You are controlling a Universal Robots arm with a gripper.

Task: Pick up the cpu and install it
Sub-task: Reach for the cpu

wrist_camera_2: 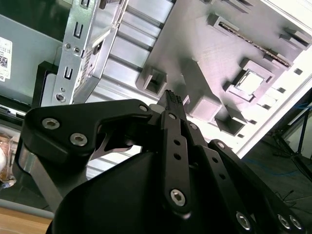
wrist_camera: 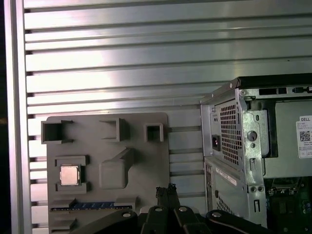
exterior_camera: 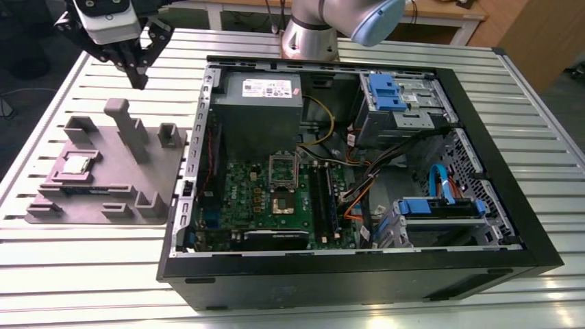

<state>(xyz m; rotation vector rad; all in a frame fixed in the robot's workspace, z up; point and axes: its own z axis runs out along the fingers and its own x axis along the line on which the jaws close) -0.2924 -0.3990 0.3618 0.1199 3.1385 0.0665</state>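
The cpu (exterior_camera: 75, 164) is a small silver square lying flat in a recess of the grey plastic tray (exterior_camera: 109, 205), at the exterior view's left. Both wrist views show the cpu (wrist_camera_2: 249, 82) (wrist_camera: 69, 175) from above in that recess. My gripper (exterior_camera: 141, 81) hangs above the tray's far edge, well above and beyond the chip. Its black fingertips (wrist_camera_2: 171, 100) (wrist_camera: 166, 190) are pressed together with nothing between them. The dark square socket (exterior_camera: 281, 200) sits on the green motherboard inside the open computer case, its metal frame (exterior_camera: 283, 167) lifted back.
The open black computer case (exterior_camera: 512, 205) lies on the slatted metal table (exterior_camera: 55, 103), beside the tray. Upright grey blocks (exterior_camera: 128, 127) rise from the tray near my gripper. Inside the case are a power supply (exterior_camera: 260, 89), cables and blue drive brackets (exterior_camera: 384, 92).
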